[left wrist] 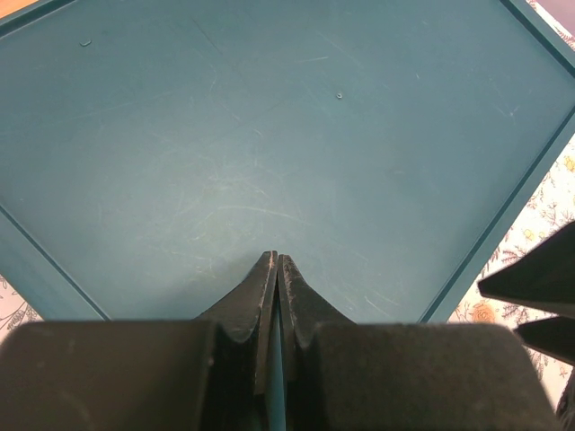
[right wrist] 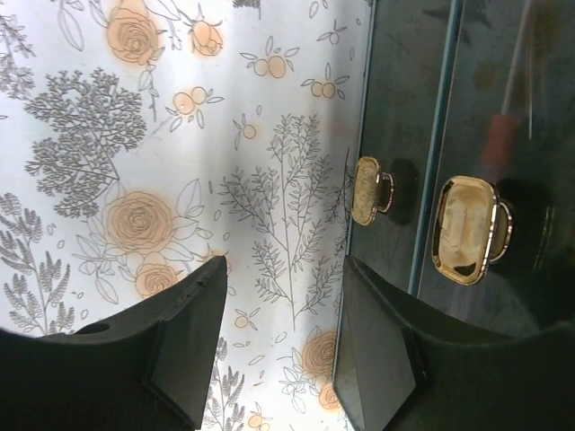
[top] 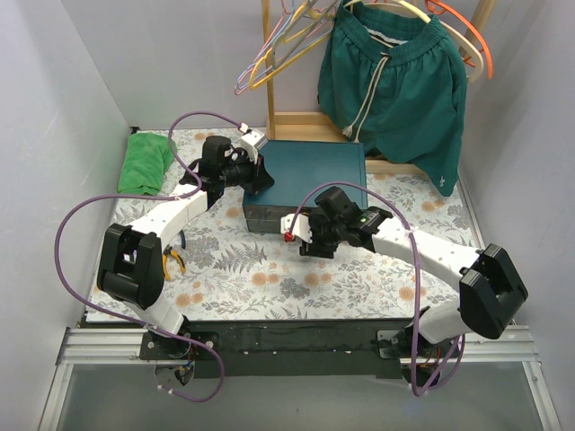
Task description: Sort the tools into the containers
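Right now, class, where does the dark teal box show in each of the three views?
Top external: teal box, middle of table, toward the back.
Left wrist: teal box top fills the frame.
Right wrist: its drawer fronts, right edge.
Shared landmark: floral table cover.

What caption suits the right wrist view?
Right gripper, open and empty, beside two dark drawer fronts with brass pulls, above the floral table cover.
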Controlling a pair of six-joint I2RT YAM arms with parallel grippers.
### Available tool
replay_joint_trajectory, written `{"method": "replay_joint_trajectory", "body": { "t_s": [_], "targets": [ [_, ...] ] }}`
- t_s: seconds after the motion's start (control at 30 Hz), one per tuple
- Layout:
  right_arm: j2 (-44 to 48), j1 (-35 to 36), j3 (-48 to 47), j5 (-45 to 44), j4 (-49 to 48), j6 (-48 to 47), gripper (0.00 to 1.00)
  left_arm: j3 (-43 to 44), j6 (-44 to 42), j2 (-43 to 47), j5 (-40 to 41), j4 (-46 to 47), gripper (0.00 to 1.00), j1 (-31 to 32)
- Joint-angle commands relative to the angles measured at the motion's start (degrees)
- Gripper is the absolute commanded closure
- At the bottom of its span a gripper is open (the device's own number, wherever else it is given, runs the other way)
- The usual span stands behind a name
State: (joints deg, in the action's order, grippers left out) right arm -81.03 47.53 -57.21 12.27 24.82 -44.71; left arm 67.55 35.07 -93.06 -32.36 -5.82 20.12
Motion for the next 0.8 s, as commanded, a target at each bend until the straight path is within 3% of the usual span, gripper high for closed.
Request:
{"method": "replay_joint_trajectory", "body": {
  "t_s": [0.0, 0.43, 0.77],
  "targets": [
    [-2.01, -1.21, -0.71, 2.67, -4.07, 0.15, 0.37, -1.89, 0.09, 0.6, 0.98, -5.6, 1.0, 0.27],
    [-5.1, -1.56, 3.42, 0.39, -19.27, -3.36, 0.38, -1.1, -0.44, -0.99, 1.33, -5.95, 1.0, 0.27],
    [-8.7, -1.47, 6.84, 2.58, -18.59, -7.5, 0.4, -2.16, -0.97, -0.55, 2.04, -5.69, 1.0, 0.27]
  ]
}}
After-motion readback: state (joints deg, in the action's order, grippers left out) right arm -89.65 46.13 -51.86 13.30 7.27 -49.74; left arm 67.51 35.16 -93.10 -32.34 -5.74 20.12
